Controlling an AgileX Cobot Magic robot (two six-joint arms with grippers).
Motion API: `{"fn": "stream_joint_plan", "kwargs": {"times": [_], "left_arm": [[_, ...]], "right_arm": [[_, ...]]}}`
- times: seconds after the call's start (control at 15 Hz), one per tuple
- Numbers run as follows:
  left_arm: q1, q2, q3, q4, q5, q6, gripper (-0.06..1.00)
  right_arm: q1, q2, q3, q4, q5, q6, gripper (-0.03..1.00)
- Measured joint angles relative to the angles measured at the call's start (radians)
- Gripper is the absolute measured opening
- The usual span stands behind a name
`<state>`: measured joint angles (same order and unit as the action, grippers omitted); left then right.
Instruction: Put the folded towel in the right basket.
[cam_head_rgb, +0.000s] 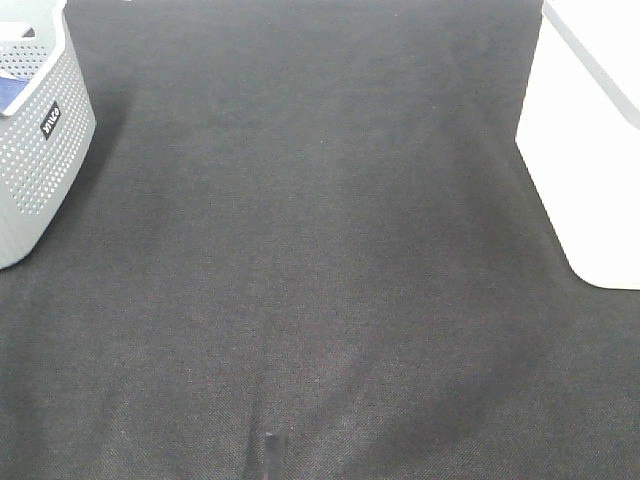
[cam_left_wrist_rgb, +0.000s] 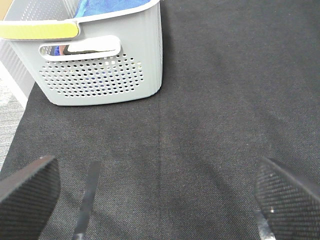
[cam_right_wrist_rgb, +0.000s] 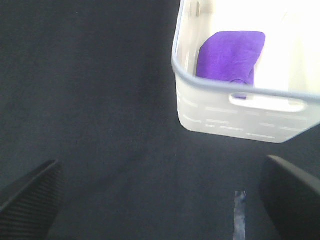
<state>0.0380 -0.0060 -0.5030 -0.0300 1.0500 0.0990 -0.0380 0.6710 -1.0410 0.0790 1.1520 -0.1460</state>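
Observation:
A folded purple towel (cam_right_wrist_rgb: 230, 55) lies inside the white right basket (cam_right_wrist_rgb: 240, 112), which stands at the right edge of the exterior view (cam_head_rgb: 580, 150). My right gripper (cam_right_wrist_rgb: 160, 197) is open and empty, hovering over the dark cloth a short way from the basket's near wall. My left gripper (cam_left_wrist_rgb: 160, 197) is open and empty over the cloth in front of the grey left basket (cam_left_wrist_rgb: 100, 75). Neither gripper shows in the exterior view.
The grey perforated basket (cam_head_rgb: 40, 150) stands at the far left and holds a blue cloth (cam_left_wrist_rgb: 110, 6). It has a yellow-green rim piece (cam_left_wrist_rgb: 40, 29). Dark cloth (cam_head_rgb: 320, 250) covers the table between the two baskets.

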Motion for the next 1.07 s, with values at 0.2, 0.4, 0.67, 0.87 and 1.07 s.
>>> {"fn": "stream_joint_plan", "kwargs": {"times": [0.2, 0.4, 0.67, 0.87, 1.07], "left_arm": [[0.0, 0.0, 0.0, 0.0, 0.0, 0.0, 0.99], [0.0, 0.0, 0.0, 0.0, 0.0, 0.0, 0.99], [0.0, 0.0, 0.0, 0.0, 0.0, 0.0, 0.99], [0.0, 0.0, 0.0, -0.002, 0.0, 0.0, 0.99], [0.0, 0.0, 0.0, -0.008, 0.0, 0.0, 0.99]], "right_arm": [[0.0, -0.299, 0.187, 0.0, -0.001, 0.0, 0.98], [0.0, -0.494, 0.341, 0.006, 0.003, 0.0, 0.98], [0.002, -0.606, 0.49, 0.028, 0.005, 0.003, 0.98], [0.002, -0.672, 0.517, 0.05, -0.037, 0.003, 0.98], [0.002, -0.676, 0.536, 0.053, -0.078, 0.003, 0.98]]}}
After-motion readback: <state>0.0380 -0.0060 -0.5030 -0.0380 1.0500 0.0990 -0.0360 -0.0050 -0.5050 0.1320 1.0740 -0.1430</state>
